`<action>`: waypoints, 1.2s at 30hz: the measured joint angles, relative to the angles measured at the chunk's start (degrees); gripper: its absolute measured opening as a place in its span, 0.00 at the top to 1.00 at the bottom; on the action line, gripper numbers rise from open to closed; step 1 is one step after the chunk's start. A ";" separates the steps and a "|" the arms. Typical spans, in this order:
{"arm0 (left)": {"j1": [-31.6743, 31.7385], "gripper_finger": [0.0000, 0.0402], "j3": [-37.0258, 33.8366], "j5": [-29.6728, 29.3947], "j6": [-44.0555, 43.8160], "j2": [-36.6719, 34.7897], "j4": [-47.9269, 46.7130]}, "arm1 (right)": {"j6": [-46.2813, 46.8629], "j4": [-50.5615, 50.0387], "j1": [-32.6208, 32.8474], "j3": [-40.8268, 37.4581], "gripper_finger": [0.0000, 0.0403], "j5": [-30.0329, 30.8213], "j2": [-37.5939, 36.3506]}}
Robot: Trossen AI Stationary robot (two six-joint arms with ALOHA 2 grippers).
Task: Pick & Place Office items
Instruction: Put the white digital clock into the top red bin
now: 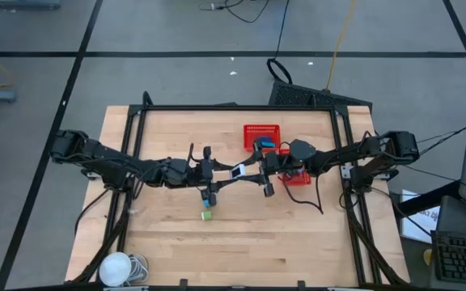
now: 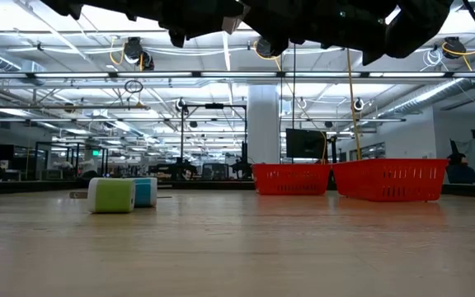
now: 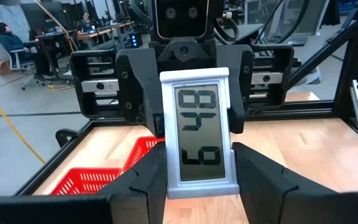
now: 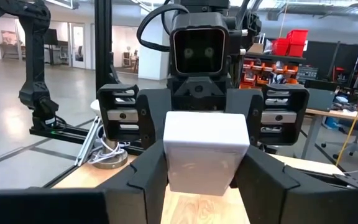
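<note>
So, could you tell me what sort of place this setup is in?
Probably a large open robotics lab or workshop: a wooden table in a metal frame, long ceiling lights, and a person at a desk behind.

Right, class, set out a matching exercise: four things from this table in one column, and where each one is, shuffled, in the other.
1 white digital display
2 green block
3 red baskets
4 white round object

a on the table beside a blue piece
b at a table corner
c raised, in the left gripper's jaws, with the right gripper at its other end
d on the right arm's side of the table

Pairs: 1c, 2a, 3d, 4b
</note>
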 joint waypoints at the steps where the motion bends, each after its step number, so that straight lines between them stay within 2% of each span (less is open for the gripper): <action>1: 0.00 0.61 0.00 0.00 -0.04 0.00 0.01 | -0.13 0.06 0.00 0.00 0.63 0.02 0.00; 3: 0.00 0.57 0.00 0.04 -0.04 0.00 0.27 | -0.27 0.09 -0.11 0.00 0.63 0.15 0.00; 6: -0.12 0.44 0.00 0.17 -1.13 -0.48 0.66 | -0.63 -0.98 -0.94 -0.02 0.63 -0.02 -0.98; 9: -0.44 0.34 0.01 0.03 -1.50 -3.26 -2.71 | -0.74 -3.75 -1.89 -0.02 0.63 0.15 -2.69; 17: -0.36 0.19 0.02 -0.04 -2.64 -14.75 -25.69 | -0.74 -11.55 -2.89 -1.35 0.63 0.47 -6.03; 23: -1.15 0.16 -0.41 0.19 -4.19 -22.24 -40.96 | -1.97 -11.48 -3.69 -4.89 0.63 6.26 -6.72; 29: -1.52 0.18 -6.79 0.25 -4.58 -30.20 -39.21 | -1.55 -12.11 -6.10 -8.27 0.63 9.24 -9.42; 36: -0.46 0.19 -20.61 0.08 -4.49 -41.63 -29.08 | 1.49 -11.65 -9.04 -11.62 0.63 9.30 -12.05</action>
